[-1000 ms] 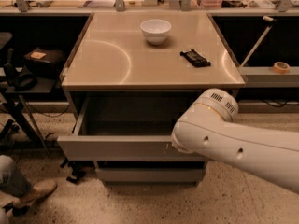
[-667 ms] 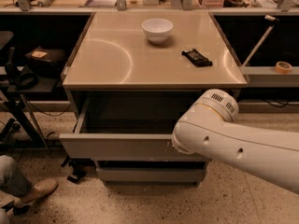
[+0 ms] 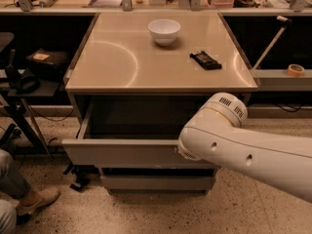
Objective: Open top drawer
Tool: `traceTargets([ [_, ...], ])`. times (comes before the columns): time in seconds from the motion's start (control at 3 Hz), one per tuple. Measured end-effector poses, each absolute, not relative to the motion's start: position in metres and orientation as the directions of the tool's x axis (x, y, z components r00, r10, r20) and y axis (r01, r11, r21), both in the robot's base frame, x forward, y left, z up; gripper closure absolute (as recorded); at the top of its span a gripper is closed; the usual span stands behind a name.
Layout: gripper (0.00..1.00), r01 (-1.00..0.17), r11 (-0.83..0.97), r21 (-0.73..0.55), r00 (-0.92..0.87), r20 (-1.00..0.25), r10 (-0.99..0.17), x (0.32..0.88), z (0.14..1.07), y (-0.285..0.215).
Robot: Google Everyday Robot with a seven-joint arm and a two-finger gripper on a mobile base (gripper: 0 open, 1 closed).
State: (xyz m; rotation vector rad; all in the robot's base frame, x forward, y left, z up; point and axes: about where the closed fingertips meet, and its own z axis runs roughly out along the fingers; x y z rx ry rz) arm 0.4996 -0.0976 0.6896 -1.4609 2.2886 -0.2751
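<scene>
A white bowl (image 3: 164,30) and a black object (image 3: 205,59) are set apart on the tabletop (image 3: 117,69); a tape roll (image 3: 295,70) is seen at right.

The gripper (image 3: 181,153) sat at the top drawer's (image 3: 122,152) front; beyond it, a bowl (image 3: 164,30) stood on the table (image 3: 112,67).

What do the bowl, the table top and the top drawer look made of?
Bowl: white, glossy, likely ceramic. Table top: smooth tan with sheen, perhaps laminate. Top drawer: flat matte grey, maybe painted metal. Gripper at its front, behind the arm.
</scene>
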Motion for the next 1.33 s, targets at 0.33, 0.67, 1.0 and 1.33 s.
traceTargets([
  [0.33, 0.12, -0.820, 0.431, -0.377, -0.367, -0.233, -0.901, 0.500, 0.690, -0.098],
  [0.67, 0.00, -0.819, 0.431, -0.378, -0.365, -0.235, -0.901, 0.499, 0.691, -0.097],
  [1.0, 0.00, -0.826, 0.406, -0.390, -0.339, -0.231, -0.912, 0.501, 0.698, -0.095],
  [1.33, 0.00, -0.849, 0.365, -0.383, -0.305, -0.211, -0.929, 0.522, 0.696, -0.096],
])
